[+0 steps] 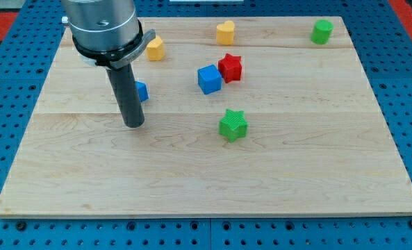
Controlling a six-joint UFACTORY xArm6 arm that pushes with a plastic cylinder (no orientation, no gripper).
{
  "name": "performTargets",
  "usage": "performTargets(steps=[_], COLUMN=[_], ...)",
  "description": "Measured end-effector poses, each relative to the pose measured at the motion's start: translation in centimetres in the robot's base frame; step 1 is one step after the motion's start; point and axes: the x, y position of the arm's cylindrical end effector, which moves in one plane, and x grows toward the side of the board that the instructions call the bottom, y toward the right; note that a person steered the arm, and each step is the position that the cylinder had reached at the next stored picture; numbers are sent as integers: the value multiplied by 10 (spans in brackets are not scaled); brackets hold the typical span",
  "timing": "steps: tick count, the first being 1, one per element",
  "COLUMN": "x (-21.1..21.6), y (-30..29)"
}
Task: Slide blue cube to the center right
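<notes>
The blue cube [209,79] sits on the wooden board [206,173] a little above the middle, touching or nearly touching a red star block [231,67] at its upper right. My tip [134,125] rests on the board at the view's left of centre, well to the left and below the blue cube. A second blue block [142,91] is partly hidden behind the rod, just above and right of my tip; its shape is unclear.
A green star block [233,125] lies below the blue cube. A yellow block [155,48] and a yellow heart block [225,32] sit near the top edge. A green block [322,31] is at the top right.
</notes>
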Motion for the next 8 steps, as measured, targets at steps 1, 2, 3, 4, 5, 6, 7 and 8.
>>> performTargets(steps=[1,2,3,4,5,6,7,8], x=[1,0,-21,-43,-43,-43,-46,-83], y=[-20,-63,-75,-73,-89,-95,-92,-77])
